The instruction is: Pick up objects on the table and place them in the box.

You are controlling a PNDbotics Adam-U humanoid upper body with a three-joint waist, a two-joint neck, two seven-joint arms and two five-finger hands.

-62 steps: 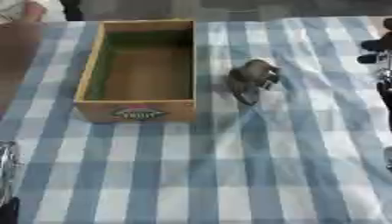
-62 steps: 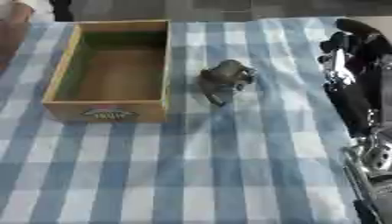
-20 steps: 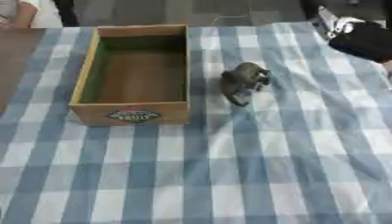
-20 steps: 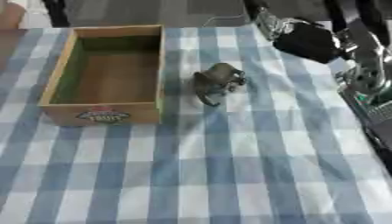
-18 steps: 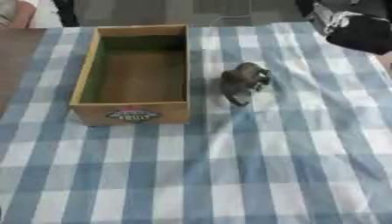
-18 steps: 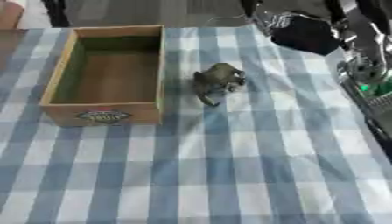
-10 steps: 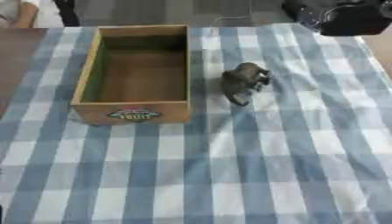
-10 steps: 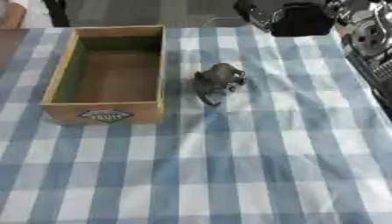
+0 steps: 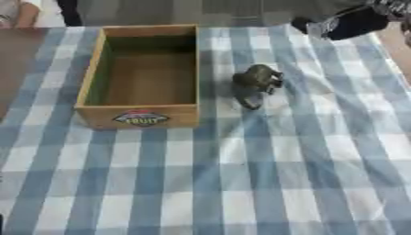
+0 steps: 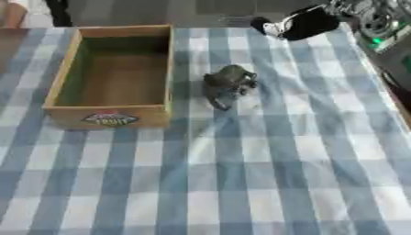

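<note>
Hanging over the far right corner of the bench, the right hand shows as a black mass in the upper right of the frame; whether its fingers are spread or pressed together cannot be told, as the hand is blurred and seen from behind. It touches nothing on the cloth and sits well apart from the toy. Silver and dark arm parts run along the right edge in the right eye view, with a small green light among them.

Below and left of the hand, near the middle of the upper half of the frame, a small dark grey-green toy animal, perhaps a dinosaur or an elephant, lies on the cloth. It is lying on its side, with a darker limb or tail reaching down toward the lower left. It lies just beside the right wall of the box, not touching it.

The wooden box lies in the upper left of the frame, open at the top, with a green inner lining on its left wall and bare brown floor; nothing lies in it. A coloured oval label marks its near wall.

A blue-and-white checked tablecloth covers the bench, and bare brown bench top shows at the left edge.
</note>
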